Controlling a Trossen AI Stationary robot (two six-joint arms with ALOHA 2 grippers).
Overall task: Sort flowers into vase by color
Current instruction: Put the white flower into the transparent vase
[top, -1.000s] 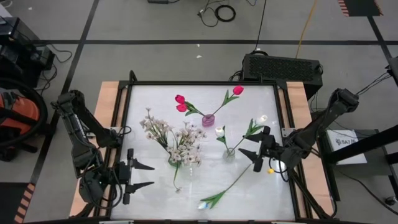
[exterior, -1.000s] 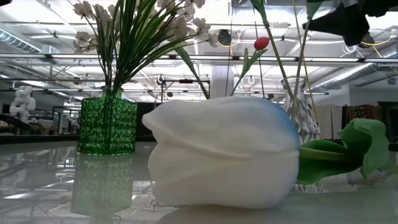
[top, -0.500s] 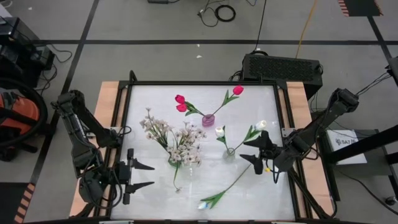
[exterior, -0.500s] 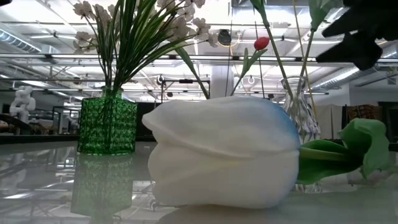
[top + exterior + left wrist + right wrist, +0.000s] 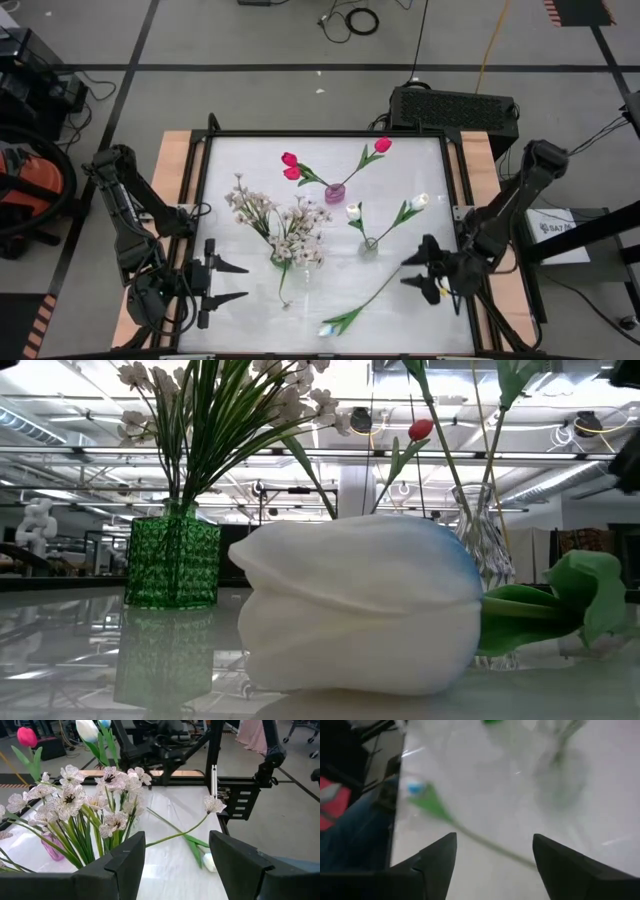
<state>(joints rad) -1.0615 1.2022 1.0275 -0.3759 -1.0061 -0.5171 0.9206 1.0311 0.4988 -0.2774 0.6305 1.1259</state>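
A loose white tulip (image 5: 368, 296) lies flat on the white table, its bloom (image 5: 360, 610) near the front edge and its stem running toward the far right. My right gripper (image 5: 411, 270) hangs open just above the stem's free end, touching nothing; the stem (image 5: 487, 843) shows blurred ahead of its fingers. Pink-red tulips stand in a pink vase (image 5: 335, 192), white tulips in a clear vase (image 5: 368, 243), cream sprays in a green vase (image 5: 172, 560). My left gripper (image 5: 228, 282) waits open at the near left, aimed at the cream sprays (image 5: 75, 800).
The three vases stand close together mid-table, with the clear vase (image 5: 485, 545) just beyond the lying tulip's stem. One cream blossom (image 5: 214, 804) leans out on a long stem over the table. A black frame (image 5: 455, 215) borders the table's right side.
My right gripper has come down and toward the table's near edge, turning and tipping its fingers downward, from beside the clear vase to the free end of the lying tulip's stem. In the low view it has slid off toward the right edge. The flowers have not moved.
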